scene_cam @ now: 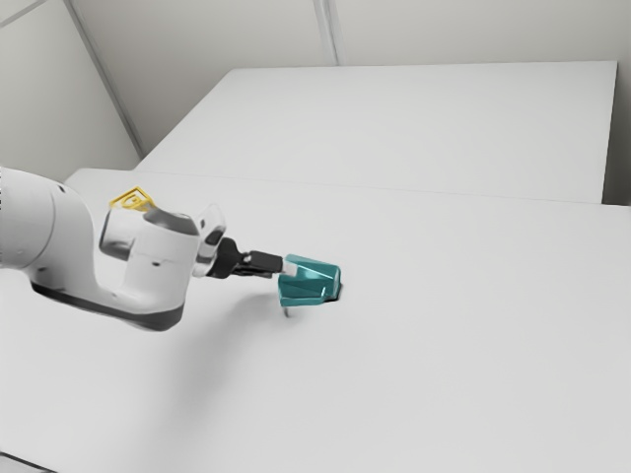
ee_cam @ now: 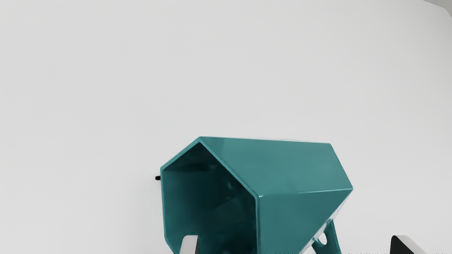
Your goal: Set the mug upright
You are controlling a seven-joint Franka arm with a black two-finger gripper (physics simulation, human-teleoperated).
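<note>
In the exterior view the teal faceted mug [scene_cam: 311, 282] lies on its side on the white table, with my gripper [scene_cam: 282, 266] at its end nearer the arm. The wrist view has the mug [ee_cam: 296, 169] with its dark opening facing the camera and part of its handle low on one side. My gripper [ee_cam: 295, 243] is open there, its fingertips wide apart: one overlaps the mug's mouth, the other stands beyond the handle side. The lower part of the mug is cut off in the wrist view.
A yellow object [scene_cam: 132, 199] sits behind the arm in the exterior view, on the white table [scene_cam: 444, 345]. Another white surface [scene_cam: 414, 128] extends behind it, near the walls. A small black thing [ee_cam: 158, 178] shows beside the mug in the wrist view.
</note>
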